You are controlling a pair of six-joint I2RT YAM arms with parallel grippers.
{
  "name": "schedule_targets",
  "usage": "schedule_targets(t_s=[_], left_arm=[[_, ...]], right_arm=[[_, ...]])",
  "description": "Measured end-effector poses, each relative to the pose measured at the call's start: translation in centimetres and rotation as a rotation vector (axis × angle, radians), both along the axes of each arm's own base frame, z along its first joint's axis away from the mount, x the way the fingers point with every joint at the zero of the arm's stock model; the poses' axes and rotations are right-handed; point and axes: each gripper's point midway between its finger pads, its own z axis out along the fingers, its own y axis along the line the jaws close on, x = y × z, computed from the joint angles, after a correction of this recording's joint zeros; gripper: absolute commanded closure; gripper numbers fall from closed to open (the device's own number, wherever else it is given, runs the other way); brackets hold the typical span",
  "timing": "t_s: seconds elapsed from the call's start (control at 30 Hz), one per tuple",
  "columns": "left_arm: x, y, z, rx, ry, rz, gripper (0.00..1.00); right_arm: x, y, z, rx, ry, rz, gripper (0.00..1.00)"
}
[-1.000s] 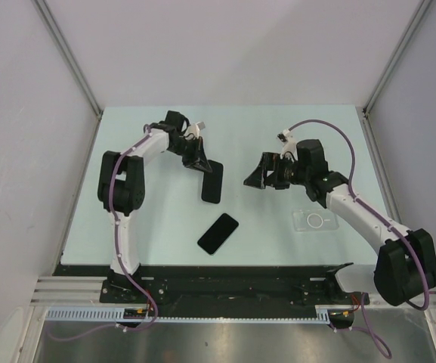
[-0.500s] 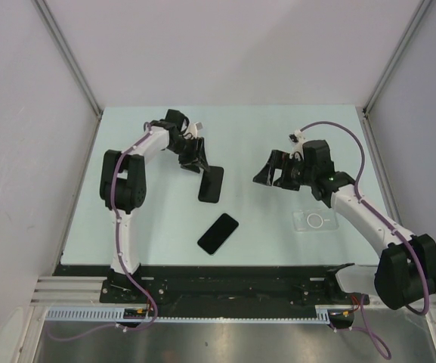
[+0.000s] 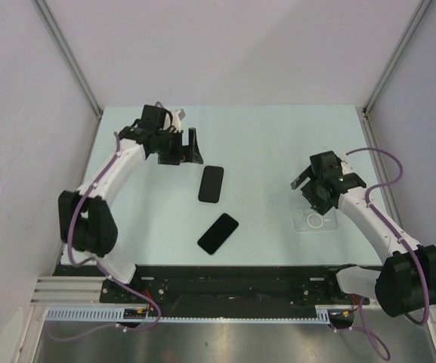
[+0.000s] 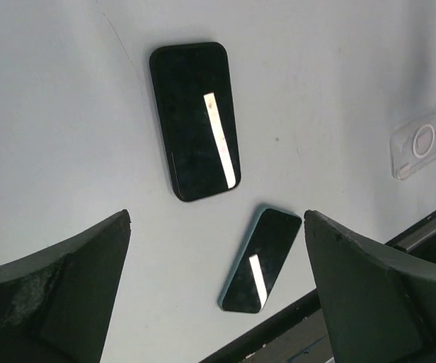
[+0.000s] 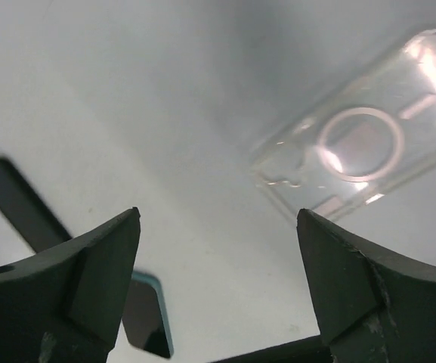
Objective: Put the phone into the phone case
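Two black phones lie on the pale table: one (image 3: 211, 184) (image 4: 196, 121) mid-table, and one with a teal edge (image 3: 218, 233) (image 4: 261, 259) (image 5: 146, 318) nearer the front. The clear phone case (image 3: 314, 220) (image 5: 361, 147) (image 4: 425, 141), with a white ring in its middle, lies flat at the right. My left gripper (image 3: 186, 151) (image 4: 218, 219) hangs open and empty above the table, up and left of the mid-table phone. Open and empty too, my right gripper (image 3: 306, 187) (image 5: 218, 214) hovers just beside the case's far-left end, not touching it.
A black rail (image 3: 225, 276) runs along the table's front edge, close to the teal-edged phone. Grey walls with metal posts (image 3: 66, 60) close in the left, right and back sides.
My left gripper has opened, let go of the mid-table phone and pulled back up and left. My right arm has swung right and down to the case, its jaws a little narrower.
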Motion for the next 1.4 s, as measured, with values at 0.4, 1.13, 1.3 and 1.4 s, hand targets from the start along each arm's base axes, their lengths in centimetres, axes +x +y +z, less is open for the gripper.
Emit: schedule_targets(t_s=[0.4,1.13,1.3,1.4], left_arm=[[-8.4,1.3,-5.4,0.043,0.110,-0.002,0.01],[-8.3,-1.4,-1.2,-0.155,-0.004,-0.022,0.04],[-8.3,-1.5,-1.1,-0.159,-0.009,-0.024,0.04],[-8.2,-1.4,-1.1,-0.156,-0.011,-0.021,0.03]], right_arm=[[-1.5,-9.1,-2.2,-0.142,0.115,-0.356,0.27],[2.5,-0.9,-1.4,-0.675,-0.257,1.403,0.35],[1.1,-0.4,-2.8,-0.645,-0.253,1.598,0.37],[0.3,-1.3,-5.6,-0.617,-0.135,1.667,0.37]])
